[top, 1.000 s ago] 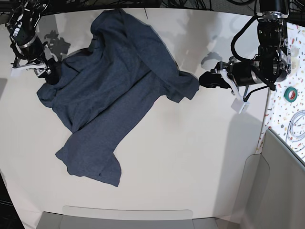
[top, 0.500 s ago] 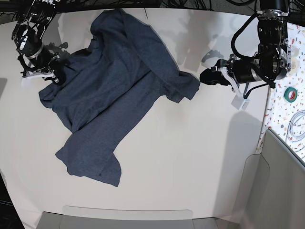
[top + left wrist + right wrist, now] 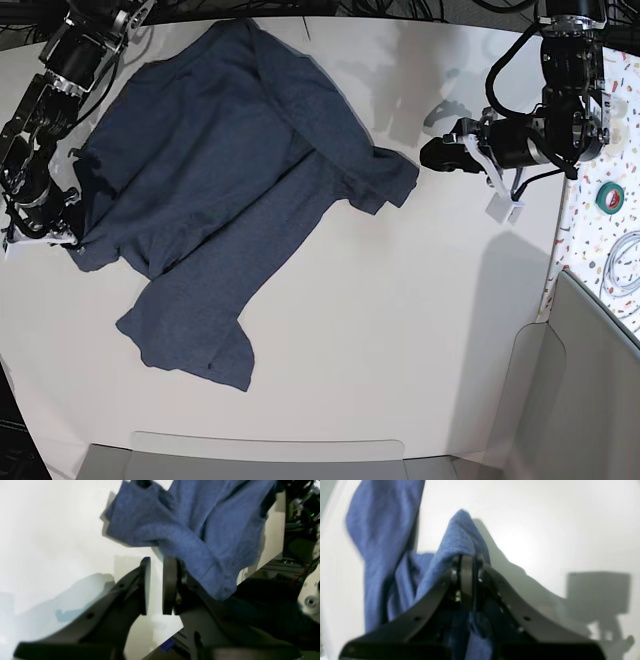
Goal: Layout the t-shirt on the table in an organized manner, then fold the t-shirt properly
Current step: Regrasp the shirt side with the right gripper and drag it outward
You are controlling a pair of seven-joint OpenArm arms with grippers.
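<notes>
Still in the layout phase, no folding started. The t-shirt [image 3: 230, 190] lies crumpled on the white surface [image 3: 420, 330], toward the far-left part of it in the base view: plain side up as far as I can see, no lettering visible, one flap doubled over diagonally across the body and a lower corner trailing toward the near edge. Right gripper [image 3: 467, 562] is at the shirt's left edge in the base view, jaws pressed together on a pinch of fabric; the wrist view shows cloth tented up over the fingertips, so it has a hold on the t-shirt. Left gripper [image 3: 156, 585] sits just beside the bunched corner on the opposite side; jaws nearly together with a narrow gap, and nothing is visibly between them. Cloth hangs close past one finger, so contact there I can't rule out. Judgement: early in the task. Left to do: get a second corner held, pull the shirt out flat, undo the doubled-over flap, square it up, then the folds.
</notes>
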